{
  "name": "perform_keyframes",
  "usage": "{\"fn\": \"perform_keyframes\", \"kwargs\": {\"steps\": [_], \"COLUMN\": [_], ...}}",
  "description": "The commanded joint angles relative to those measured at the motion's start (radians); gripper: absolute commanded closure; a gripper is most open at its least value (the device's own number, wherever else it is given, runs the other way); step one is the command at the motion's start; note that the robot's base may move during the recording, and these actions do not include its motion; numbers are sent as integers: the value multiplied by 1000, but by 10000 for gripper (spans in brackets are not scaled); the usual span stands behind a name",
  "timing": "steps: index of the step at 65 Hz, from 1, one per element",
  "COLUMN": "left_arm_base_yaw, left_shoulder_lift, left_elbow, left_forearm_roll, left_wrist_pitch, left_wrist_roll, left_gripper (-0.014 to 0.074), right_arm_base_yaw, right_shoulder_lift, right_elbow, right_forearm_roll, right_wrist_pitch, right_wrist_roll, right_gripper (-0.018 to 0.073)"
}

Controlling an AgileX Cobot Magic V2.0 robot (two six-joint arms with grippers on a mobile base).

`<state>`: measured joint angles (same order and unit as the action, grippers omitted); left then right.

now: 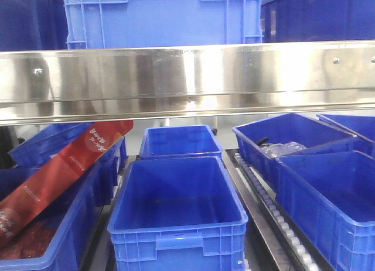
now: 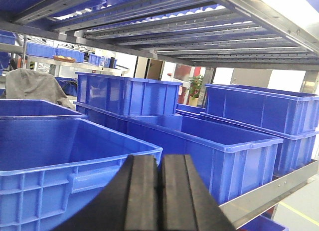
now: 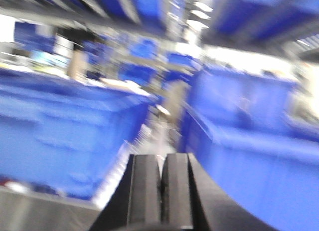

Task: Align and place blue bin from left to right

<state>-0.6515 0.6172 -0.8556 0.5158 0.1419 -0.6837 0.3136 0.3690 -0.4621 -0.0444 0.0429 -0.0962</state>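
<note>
The blue bin [image 1: 164,16] stands on the upper shelf at the top of the front view, a tall medium-blue crate with a smooth centre wall and ribbed corners; its top is cut off. Neither gripper shows in that view. In the left wrist view my left gripper [image 2: 159,158] is shut with nothing between its black pads, hovering in front of the rim of an open blue tub [image 2: 65,161]. The right wrist view is motion-blurred. My right gripper [image 3: 163,158] is shut and empty there, pointing into the gap between two blue containers.
A steel shelf rail [image 1: 187,78] crosses the front view under the bin. Below it sit open blue tubs [image 1: 176,206], one holding a red carton [image 1: 64,165], another a plastic bag [image 1: 284,148]. A roller track [image 1: 275,215] runs between them. Darker crates [image 1: 316,13] flank the bin.
</note>
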Motion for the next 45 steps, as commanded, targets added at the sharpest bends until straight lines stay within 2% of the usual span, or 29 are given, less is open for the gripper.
{"fn": "perform_keyframes", "kwargs": {"steps": [1, 6, 13, 25, 33, 45], "left_arm_base_yaw": [-6, -6, -6, -6, -6, -6], "left_shoulder_lift": [-1, -1, -1, -1, -1, -2], "left_elbow": [0, 0, 0, 0, 0, 0], "left_forearm_roll": [5, 5, 5, 5, 5, 5], "left_wrist_pitch": [-17, -17, -17, -17, -17, -19], "left_wrist_roll": [2, 2, 2, 2, 2, 2], "left_gripper": [707, 707, 707, 707, 707, 707], "right_arm_base_yaw": [-72, -107, -107, -107, -101, -73], "right_shoulder_lift": [-54, -100, -170, -295, -369, -369], "right_elbow": [83, 161, 277, 421, 462, 462], "right_forearm_roll": [35, 44, 44, 44, 71, 73], "right_wrist_pitch": [-14, -14, -9, -7, -7, 11], "right_wrist_roll": [-8, 24, 57, 56, 56, 56], "right_gripper": [637, 637, 637, 637, 637, 637]}}
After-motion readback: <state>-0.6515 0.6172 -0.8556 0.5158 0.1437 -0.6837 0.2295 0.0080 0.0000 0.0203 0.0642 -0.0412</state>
